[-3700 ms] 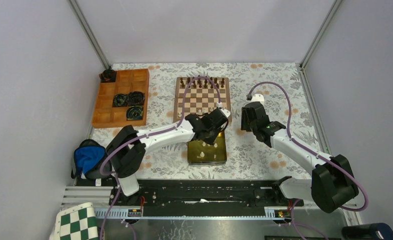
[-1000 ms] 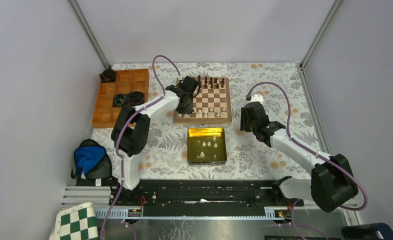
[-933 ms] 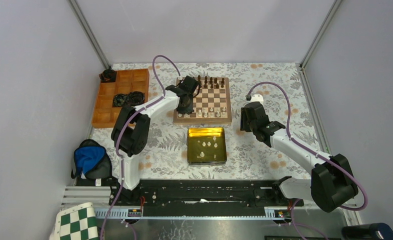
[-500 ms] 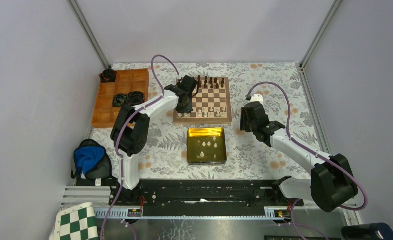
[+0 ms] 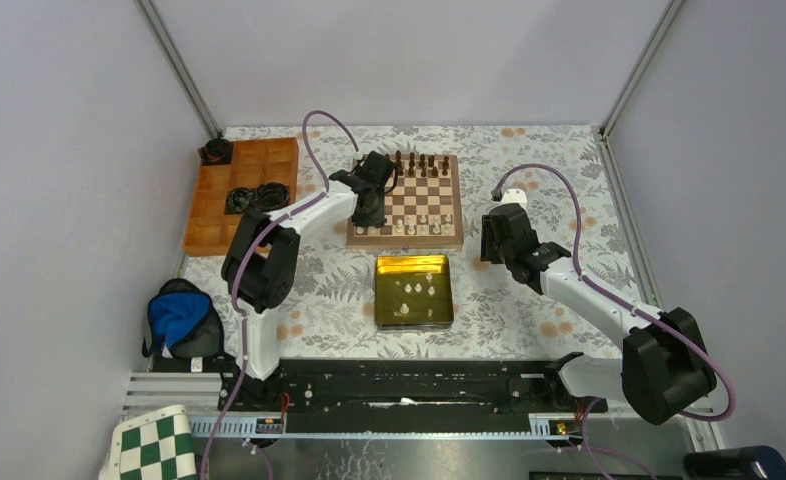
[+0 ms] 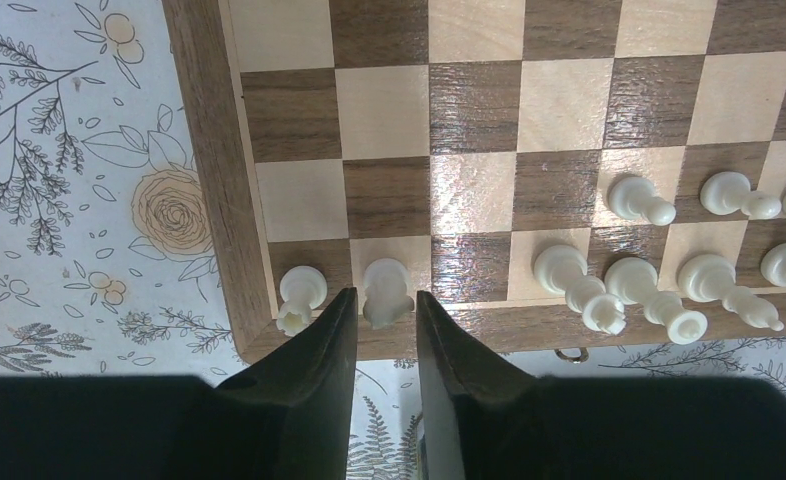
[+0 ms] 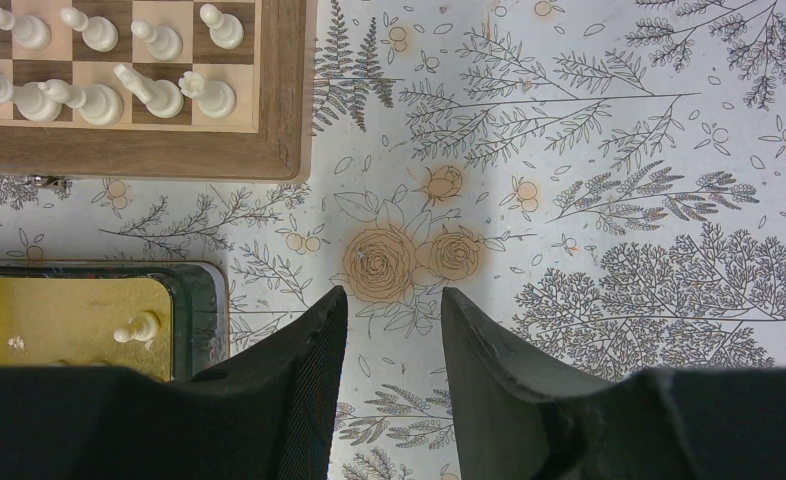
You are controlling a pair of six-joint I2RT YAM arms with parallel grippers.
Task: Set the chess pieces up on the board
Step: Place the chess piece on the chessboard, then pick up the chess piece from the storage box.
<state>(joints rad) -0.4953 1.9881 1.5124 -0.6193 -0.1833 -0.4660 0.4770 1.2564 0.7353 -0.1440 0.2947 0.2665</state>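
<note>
The board lies at the back middle, with dark pieces along its far rows and several cream-white chess pieces on its near rows. My left gripper hangs over the board's near-left corner. In the left wrist view its fingers stand narrowly apart on either side of a cream piece standing on the second square of the near row, with a thin gap on each side. A cream rook stands on the corner square. My right gripper is open and empty over the floral mat.
A gold tin near the middle holds several cream pieces. An orange compartment tray with dark items stands at the back left. A blue bag lies at the left; a green-and-white checkered mat lies at the bottom left.
My left arm swung from above the gold tin to the board's near-left corner. Over the last second it only shifted slightly. The right arm has stayed put.
</note>
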